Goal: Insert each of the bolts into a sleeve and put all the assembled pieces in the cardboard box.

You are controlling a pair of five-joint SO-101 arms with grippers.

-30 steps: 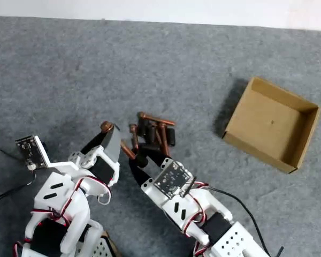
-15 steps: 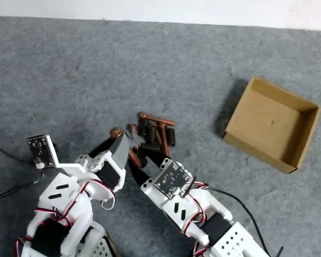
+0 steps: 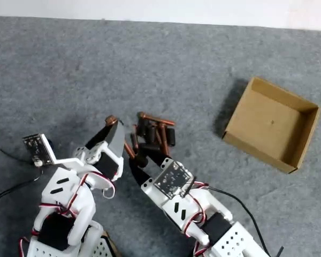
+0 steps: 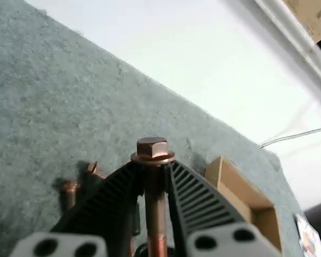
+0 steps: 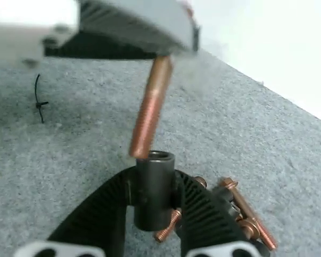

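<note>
The left gripper (image 4: 153,172) is clamped on a copper bolt (image 4: 152,151), its ribbed fingers pressed to the shank just under the hexagonal head, so the head stands proud above the fingertips. The threaded end slants down and away from that gripper towards the other arm.

The right gripper (image 5: 152,179) is closed around a black sleeve (image 5: 151,198), which it holds upright with the open mouth uppermost. The bolt's threaded tip meets the rim of that mouth at a tilt. Whether it has entered the bore cannot be told.

In the high view the two grippers sit close together, nearly touching, at the near side of the grey counter (image 3: 192,69). The held bolt bridges the gap between them.

Just beyond the grippers lies a small heap of loose bolts (image 3: 157,119) and loose sleeves (image 3: 170,137), jumbled against one another, some bolts lying across the sleeves.

Well apart from the heap, off to the right arm's side, the cardboard box (image 3: 255,145) sits open on the counter, turned at an angle, its brown floor bare.
</note>
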